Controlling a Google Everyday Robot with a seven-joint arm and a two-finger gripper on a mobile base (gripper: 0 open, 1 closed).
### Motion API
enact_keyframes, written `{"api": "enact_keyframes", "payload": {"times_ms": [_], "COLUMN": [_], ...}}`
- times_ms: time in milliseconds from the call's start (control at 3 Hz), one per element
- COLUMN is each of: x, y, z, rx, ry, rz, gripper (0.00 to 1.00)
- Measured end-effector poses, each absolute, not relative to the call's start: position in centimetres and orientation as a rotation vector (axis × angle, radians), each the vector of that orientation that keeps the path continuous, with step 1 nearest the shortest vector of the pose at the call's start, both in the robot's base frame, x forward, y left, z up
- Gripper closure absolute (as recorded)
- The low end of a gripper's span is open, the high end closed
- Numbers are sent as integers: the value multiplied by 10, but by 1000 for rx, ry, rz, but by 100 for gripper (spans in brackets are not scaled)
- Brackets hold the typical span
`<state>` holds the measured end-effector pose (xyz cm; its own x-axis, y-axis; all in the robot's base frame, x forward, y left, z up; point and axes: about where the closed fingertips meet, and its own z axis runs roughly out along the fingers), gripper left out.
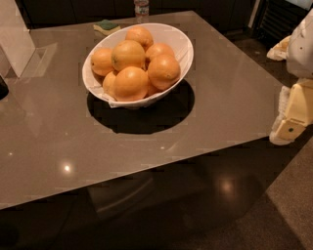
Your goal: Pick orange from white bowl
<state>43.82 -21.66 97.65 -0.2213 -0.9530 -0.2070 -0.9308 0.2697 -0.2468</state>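
Counter [220,107]: glossy grey-brown slab filling most of the frame. Upper left: leaning white panel [14,39]. Top centre-left: green-and-yellow sponge [106,27], just behind the bowl. Centre-left: white bowl [187,52], oval, long axis running lower left to upper right, heaped with about seven fruits. Larger orange with dark stem spot [127,54] sits on top. The orange [164,71] judged most reachable is round with no long axis and lies on the right of the heap, exposed from above. Top centre: water bottle [141,9], partly cut off. Right edge: robot arm [296,110], cream and white, off the counter's right border. Jaws at its lower end, well apart from the bowl; fully open. The orange lies left and slightly up-frame of them.
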Motion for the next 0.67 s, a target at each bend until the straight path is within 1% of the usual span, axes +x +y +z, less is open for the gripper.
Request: {"api": "enact_keyframes", "payload": {"times_ms": [333, 667], "x": [438, 447], "y": [-217, -207], "z": [976, 981], "rx": [-1724, -1731], "ry": [2231, 2194], "rz": [-99, -86], "gripper": [0, 0]}}
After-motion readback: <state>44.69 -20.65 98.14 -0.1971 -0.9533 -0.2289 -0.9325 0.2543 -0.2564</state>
